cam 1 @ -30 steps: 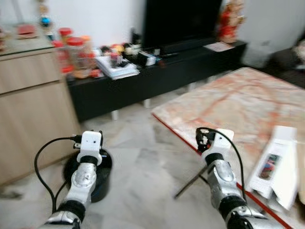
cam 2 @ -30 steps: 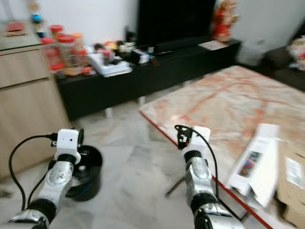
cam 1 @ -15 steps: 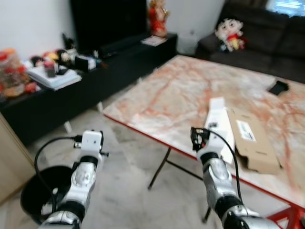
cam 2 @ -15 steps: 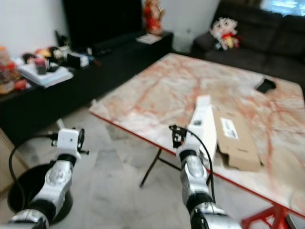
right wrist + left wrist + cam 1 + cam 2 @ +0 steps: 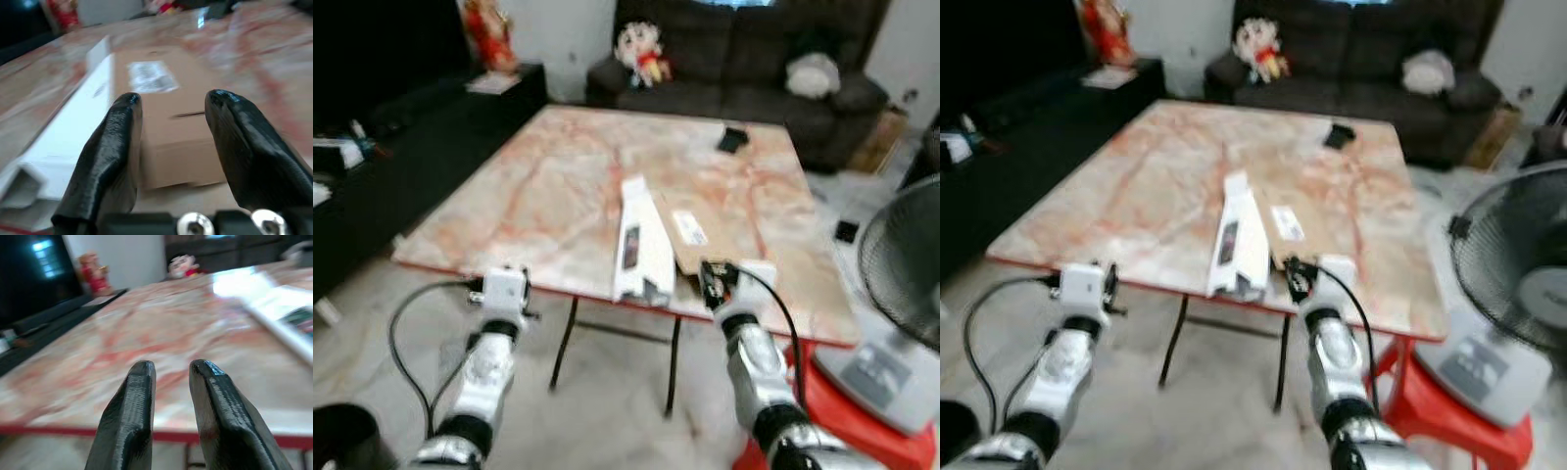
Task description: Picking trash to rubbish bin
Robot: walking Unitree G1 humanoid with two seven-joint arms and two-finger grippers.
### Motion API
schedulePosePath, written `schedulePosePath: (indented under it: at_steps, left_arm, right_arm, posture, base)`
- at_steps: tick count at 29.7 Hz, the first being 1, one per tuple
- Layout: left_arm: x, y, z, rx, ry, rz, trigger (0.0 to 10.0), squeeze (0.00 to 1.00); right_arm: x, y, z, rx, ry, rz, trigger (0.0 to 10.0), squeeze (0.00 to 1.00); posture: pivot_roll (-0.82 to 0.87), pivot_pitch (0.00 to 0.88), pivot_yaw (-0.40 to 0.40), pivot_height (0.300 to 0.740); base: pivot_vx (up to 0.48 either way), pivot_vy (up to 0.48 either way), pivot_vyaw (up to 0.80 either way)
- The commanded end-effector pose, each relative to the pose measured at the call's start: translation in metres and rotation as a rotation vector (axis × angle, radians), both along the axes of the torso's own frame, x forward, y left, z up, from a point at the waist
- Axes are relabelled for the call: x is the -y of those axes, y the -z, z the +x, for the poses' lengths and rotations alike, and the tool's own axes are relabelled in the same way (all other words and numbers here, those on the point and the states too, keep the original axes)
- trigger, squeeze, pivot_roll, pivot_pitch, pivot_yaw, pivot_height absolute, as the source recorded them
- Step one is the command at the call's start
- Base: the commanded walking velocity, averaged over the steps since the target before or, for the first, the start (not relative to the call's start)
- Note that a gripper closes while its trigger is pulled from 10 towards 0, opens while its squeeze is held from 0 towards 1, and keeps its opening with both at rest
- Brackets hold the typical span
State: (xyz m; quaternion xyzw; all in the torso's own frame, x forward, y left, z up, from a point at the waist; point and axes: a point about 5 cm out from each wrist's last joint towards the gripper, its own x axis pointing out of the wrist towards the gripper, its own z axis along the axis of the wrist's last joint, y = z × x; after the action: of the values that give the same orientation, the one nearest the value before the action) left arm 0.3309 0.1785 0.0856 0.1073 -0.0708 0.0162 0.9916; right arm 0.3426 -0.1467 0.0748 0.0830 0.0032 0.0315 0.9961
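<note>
Right gripper (image 5: 171, 105): fingers spread wide, nothing between them; held at the near edge of the marble table (image 5: 548, 186), aimed at the brown cardboard box (image 5: 166, 98) without touching it.
Left gripper (image 5: 171, 369): fingers parted by a narrow gap, holding nothing; it is level with the table's near red edge, left of the boxes, pointing across the tabletop.
Brown cardboard box: flattened, with a white label on top; it lies near the table's front edge, straight ahead of the right gripper.
White box (image 5: 641, 245): long and narrow, with a dark printed panel; it lies just beside the cardboard box on its left, apparently touching it, its open end at the table's front edge.
Rubbish bin (image 5: 337, 436): black, on the floor at the robot's far left, well apart from the table.
Small dark object (image 5: 732, 140): on the far side of the table; too blurred to name.
Fan (image 5: 901, 264): on a grey base on a red stool, to the right of the table.
Sofa (image 5: 734, 49): dark, behind the table, with a doll (image 5: 646, 49) sitting on it.
TV cabinet (image 5: 421, 117): black, along the left.
</note>
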Motion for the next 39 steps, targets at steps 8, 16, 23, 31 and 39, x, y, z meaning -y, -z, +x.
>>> schedulePosePath:
  at_steps: [8,16,23,31,39]
  left_arm:
    - [-0.004,-0.002,0.0,0.011,0.004,0.013,10.0,0.0]
    - [-0.004,-0.003,0.0,0.015,0.008,0.014,10.0,0.0]
    - [-0.003,-0.003,0.0,0.015,0.008,0.013,10.0,0.0]
    - [-0.001,-0.006,0.003,0.019,0.014,0.011,10.0,0.0]
    - [-0.003,-0.007,0.004,0.02,0.004,0.012,10.0,0.0]
  right_arm:
    - [-0.007,-0.005,0.002,0.026,-0.02,0.0,10.0,0.0]
    - [-0.012,-0.005,0.002,0.025,-0.035,0.002,10.0,0.0]
    - [-0.014,-0.005,0.002,0.024,-0.046,0.002,10.0,0.0]
    - [-0.015,-0.008,0.004,0.027,-0.052,0.004,10.0,0.0]
    - [-0.017,-0.006,0.003,0.029,-0.06,0.007,10.0,0.0]
  posture:
    - [0.01,0.0,-0.021,0.74]
    - [0.01,0.0,-0.024,0.74]
    - [0.02,0.0,-0.03,0.74]
    - [0.02,0.0,-0.029,0.74]
    - [0.02,0.0,-0.036,0.74]
  base:
    - [0.0,0.0,-0.78]
    - [0.0,0.0,-0.78]
    - [0.0,0.0,-0.78]
    - [0.0,0.0,-0.78]
    - [0.0,0.0,-0.48]
